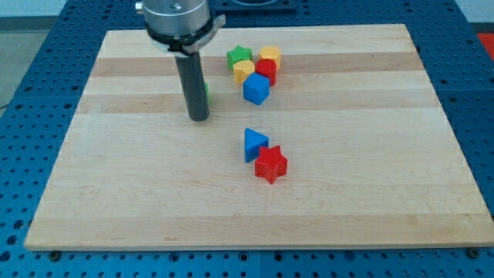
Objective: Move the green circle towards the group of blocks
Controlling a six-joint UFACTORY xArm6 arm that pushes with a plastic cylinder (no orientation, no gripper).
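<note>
From where I stand, the green circle is almost wholly hidden behind the dark rod; only a thin green sliver peeks out on the rod's right edge. My tip sits on the bench just toward the view's bottom of that sliver, touching or nearly so; I cannot tell which.

There are no fingers on this arm, so nothing is clenched or released; the rod can only shove.

The group lies to the view's right of the green circle: a green star, a yellow block, another yellow block, a red block and a blue cube. A blue triangle and a red star sit apart, further toward the view's bottom.

I'd judge the circle light, rigid and quick to slide on smooth wood. Being round, it may roll off the rod's side unless pushed squarely through its centre, from its left face.
</note>
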